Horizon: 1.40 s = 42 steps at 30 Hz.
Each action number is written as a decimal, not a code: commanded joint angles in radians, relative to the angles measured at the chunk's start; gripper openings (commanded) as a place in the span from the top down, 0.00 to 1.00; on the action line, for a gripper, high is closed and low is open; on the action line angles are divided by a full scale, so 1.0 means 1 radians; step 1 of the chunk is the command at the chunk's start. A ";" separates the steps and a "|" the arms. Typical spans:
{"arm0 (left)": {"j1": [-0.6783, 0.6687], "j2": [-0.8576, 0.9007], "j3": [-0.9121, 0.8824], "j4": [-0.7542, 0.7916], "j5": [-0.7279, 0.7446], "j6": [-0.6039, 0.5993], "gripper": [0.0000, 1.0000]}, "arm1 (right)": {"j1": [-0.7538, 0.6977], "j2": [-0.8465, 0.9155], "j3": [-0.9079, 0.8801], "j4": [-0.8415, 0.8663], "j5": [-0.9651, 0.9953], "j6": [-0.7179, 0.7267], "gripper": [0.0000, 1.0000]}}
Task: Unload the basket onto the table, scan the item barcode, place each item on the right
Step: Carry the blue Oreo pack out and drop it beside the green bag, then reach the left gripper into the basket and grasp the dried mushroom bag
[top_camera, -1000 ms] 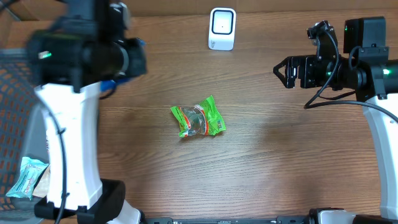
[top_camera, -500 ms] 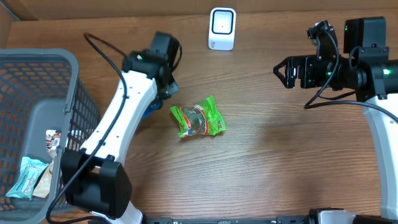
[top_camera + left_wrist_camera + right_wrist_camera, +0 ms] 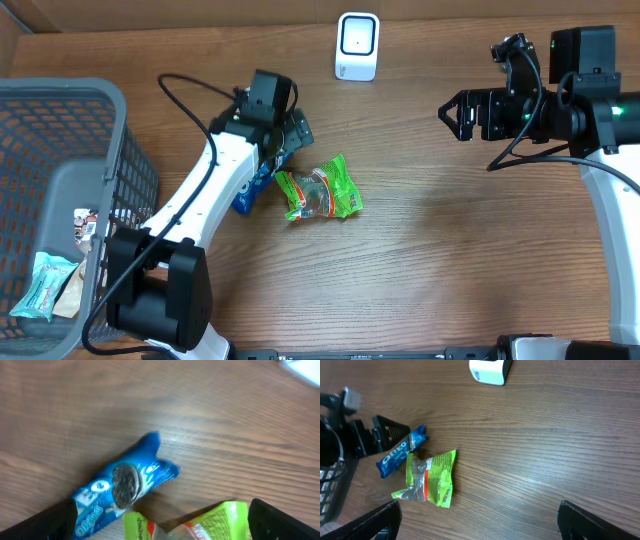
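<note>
A blue Oreo cookie pack (image 3: 249, 190) lies on the wooden table, touching the left edge of a crumpled green snack bag (image 3: 320, 191). My left gripper (image 3: 291, 134) hovers just beyond the pack's far end, jaws wide open and empty. In the left wrist view the blue pack (image 3: 120, 491) lies free between and ahead of the fingers (image 3: 52, 521), with the green bag (image 3: 216, 521) at the bottom edge. My right gripper (image 3: 458, 115) hangs open at the right, high above bare table. The right wrist view takes in both packs (image 3: 401, 452) (image 3: 430, 478). The white barcode scanner (image 3: 357, 45) stands at the back centre.
A grey mesh basket (image 3: 60, 120) fills the left side and holds a pale blue packet (image 3: 45, 284) and other wrapped items. The scanner (image 3: 490, 370) shows at the top of the right wrist view. Bare wood lies between the green bag and the right arm.
The left arm came down towards the table carrying the blue pack. Its jaws then opened, and the pack now lies loose beside the green bag. The right arm stayed still.
</note>
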 commanded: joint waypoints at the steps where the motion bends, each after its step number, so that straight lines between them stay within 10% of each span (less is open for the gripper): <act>1: 0.015 -0.023 0.232 -0.087 0.014 0.205 0.00 | 0.003 0.000 0.018 0.006 -0.001 0.003 0.00; 15: 0.262 -0.041 1.072 -0.998 -0.139 0.229 0.15 | 0.003 0.000 0.018 0.005 -0.001 0.003 0.00; 25: 0.555 -0.198 0.996 -0.998 -0.047 0.268 0.07 | 0.003 0.000 0.018 -0.005 0.000 0.003 0.00; 42: 1.126 -0.301 0.181 -0.673 -0.003 0.122 0.00 | 0.003 0.000 0.018 0.003 -0.001 0.003 0.00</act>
